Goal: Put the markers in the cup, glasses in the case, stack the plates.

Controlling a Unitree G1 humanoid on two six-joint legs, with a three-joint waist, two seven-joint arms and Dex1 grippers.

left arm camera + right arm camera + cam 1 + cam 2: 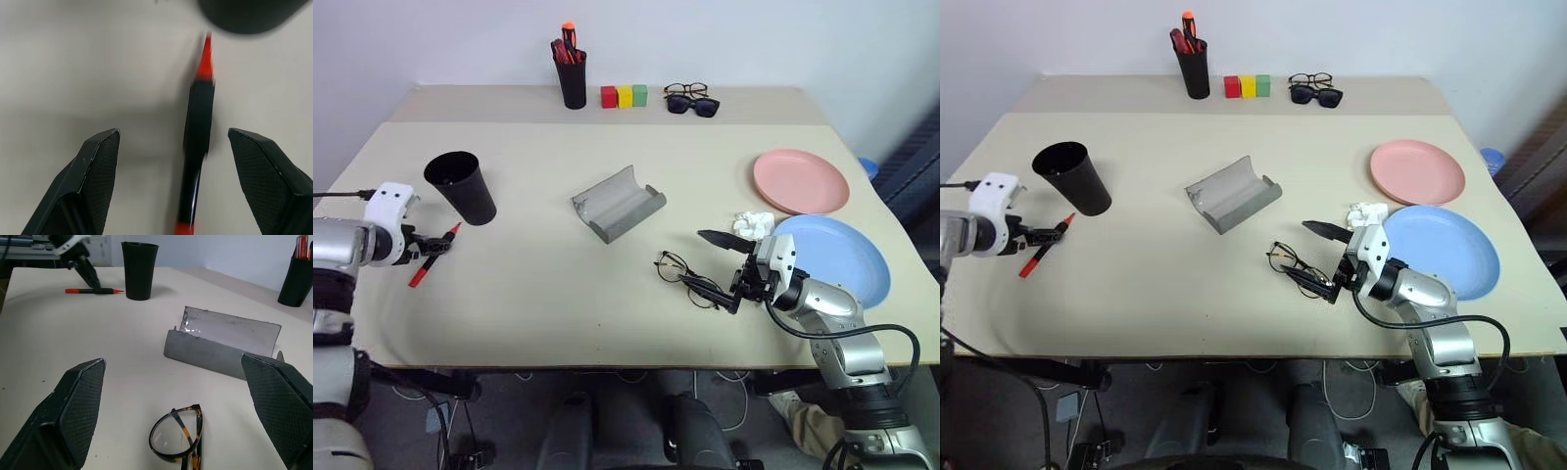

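Thin red-and-black marker (433, 257) lies flat on the beige table (529, 294) beside the tapered black plastic cup (462, 186), between the spread fingers of the left gripper (433, 245). Light, rigid and probably slick, it is best taken mid-barrel. Right gripper (722, 272), jaws wide, hovers by the wire-framed glasses (685, 277); the grey felt case (618, 203) stands clear.

Left gripper (438, 242) angled downward, jaws apart, right gripper (717, 271) level (jaws wide)
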